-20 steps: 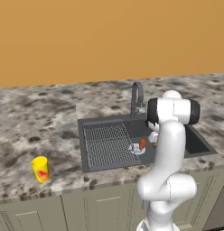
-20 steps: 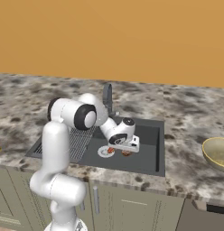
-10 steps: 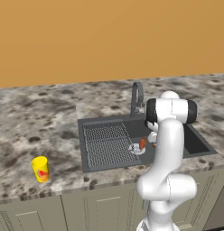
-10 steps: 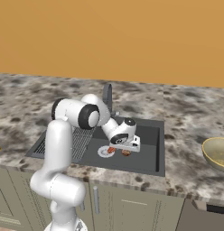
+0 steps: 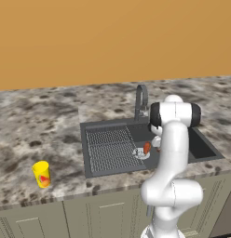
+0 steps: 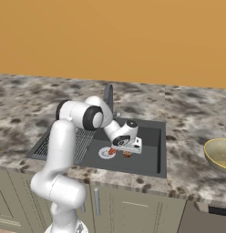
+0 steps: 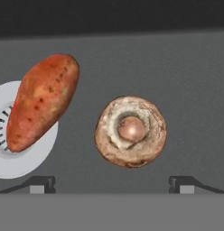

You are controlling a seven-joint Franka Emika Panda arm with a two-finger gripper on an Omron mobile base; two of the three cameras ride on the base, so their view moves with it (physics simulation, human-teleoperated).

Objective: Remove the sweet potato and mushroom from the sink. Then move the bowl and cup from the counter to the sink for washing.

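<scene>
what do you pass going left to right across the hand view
drain → sweet potato, lying over the drain's upper part → mushroom, apart from both, all on the sink floor

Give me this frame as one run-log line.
gripper: open, over mushroom | sweet potato: on drain, in sink | cup, bowl: on counter

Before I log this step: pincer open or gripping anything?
Pincer: open, holding nothing, above the mushroom in the sink.
</scene>
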